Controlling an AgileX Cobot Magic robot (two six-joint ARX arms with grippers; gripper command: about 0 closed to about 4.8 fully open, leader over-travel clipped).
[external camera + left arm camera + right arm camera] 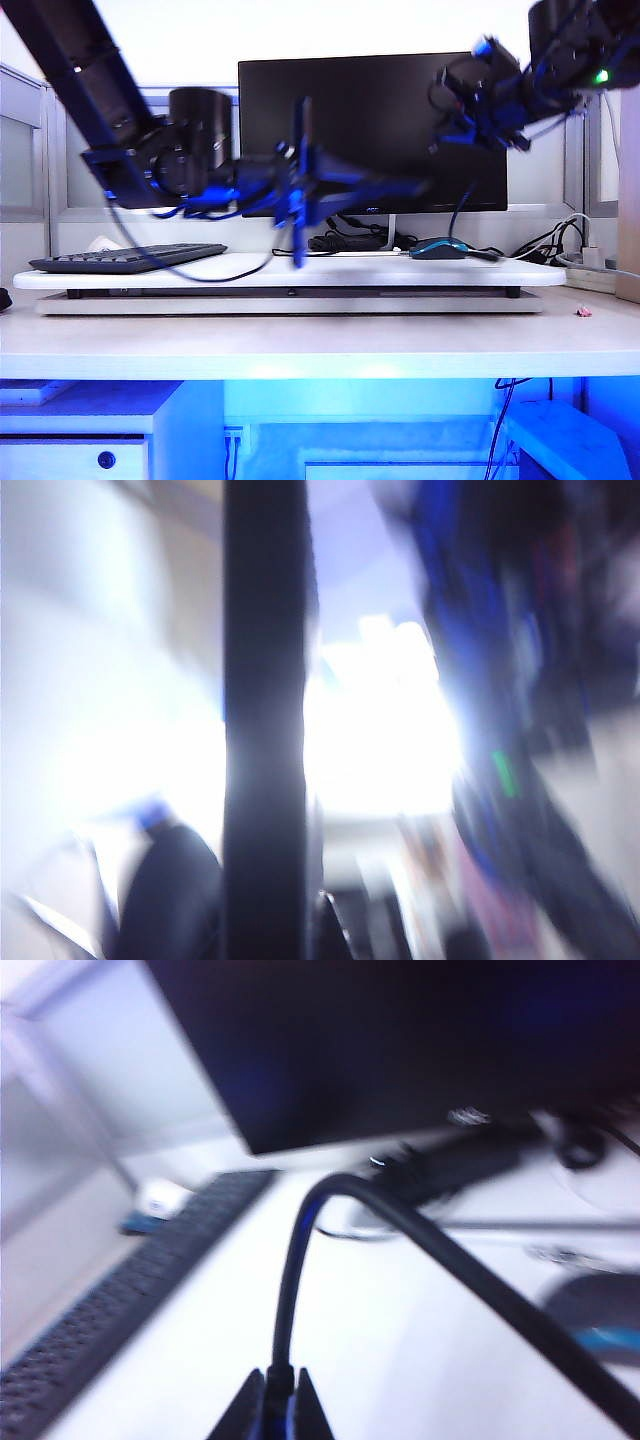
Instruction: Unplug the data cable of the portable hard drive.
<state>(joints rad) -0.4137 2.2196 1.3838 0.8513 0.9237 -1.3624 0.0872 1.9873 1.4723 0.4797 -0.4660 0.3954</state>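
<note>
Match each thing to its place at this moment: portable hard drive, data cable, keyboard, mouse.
Things:
1. portable hard drive
2. data cable
3. keyboard
4. mouse

Places:
A. lying on the right part of the white board
B. pinched in the right gripper
C. held flat in the left gripper, above the board
D. lying on the left part of the board

Pairs: 1-C, 2-B, 3-D, 4-A

We see the black data cable point(290, 1290), the dark blue-black portable hard drive point(298, 185), a black keyboard point(130, 258), a black monitor point(372, 125), a blue-black mouse point(438, 248) (all on a white desk point(300, 345)).
</note>
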